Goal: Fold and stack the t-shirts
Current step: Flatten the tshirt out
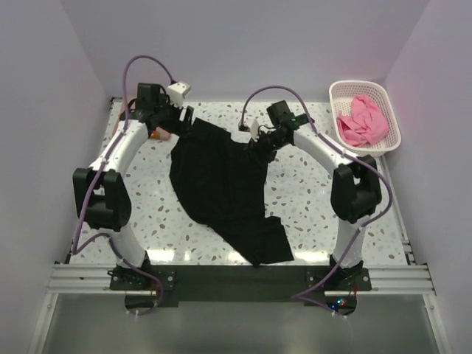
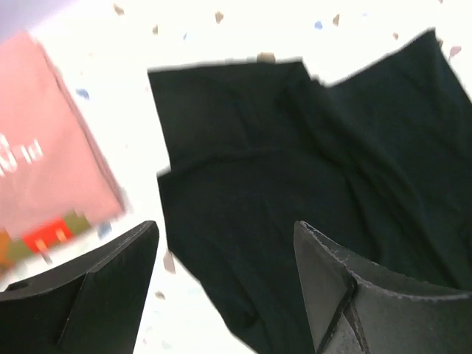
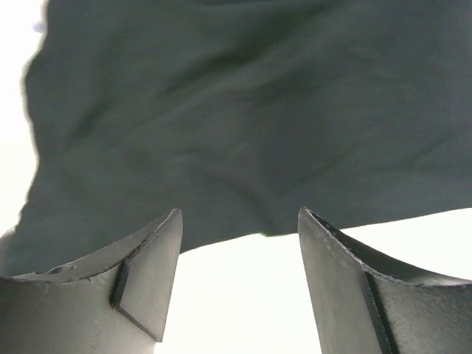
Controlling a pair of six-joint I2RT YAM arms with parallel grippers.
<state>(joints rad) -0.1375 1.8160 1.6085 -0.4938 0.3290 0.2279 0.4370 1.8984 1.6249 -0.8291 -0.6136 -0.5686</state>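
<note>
The black t-shirt (image 1: 221,184) lies spread mid-table (image 1: 310,199), its long axis running from the far end down to the near edge, slanting slightly right. Both grippers hang at that far end, the left gripper (image 1: 179,119) by the far-left corner and the right gripper (image 1: 258,144) by the far-right edge. Each has its jaws wide and empty, so the cloth stretches from them toward the bases. The salmon-pink t-shirt (image 2: 51,147) lies just left of it; the bright pink t-shirt (image 1: 360,122) sits well apart in the basket (image 1: 392,110).
</note>
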